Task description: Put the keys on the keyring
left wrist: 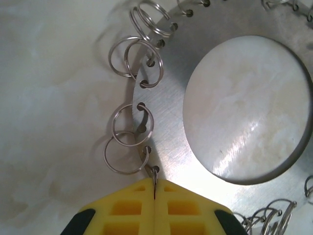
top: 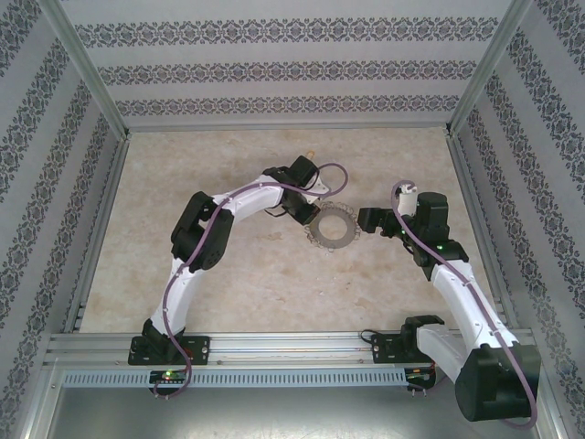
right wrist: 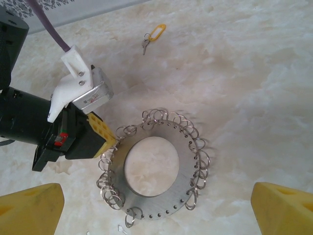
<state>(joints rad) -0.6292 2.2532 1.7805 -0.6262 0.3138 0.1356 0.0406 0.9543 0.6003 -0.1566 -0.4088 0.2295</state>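
The top view looks steeply down from above and behind the arm bases onto the whole worktop [top: 228, 283], far enough off that the grey ring [top: 316, 227] near its middle is small. The left wrist view hangs just over the ring's rim, facing almost straight down, so close that single wire loops [left wrist: 128, 58] are plain beside the left tool [left wrist: 154, 188]. The right wrist view sits farther back from the ring, slanting down across it, its own yellow fingers [right wrist: 34, 208] at the bottom corners. All three views share the ring.
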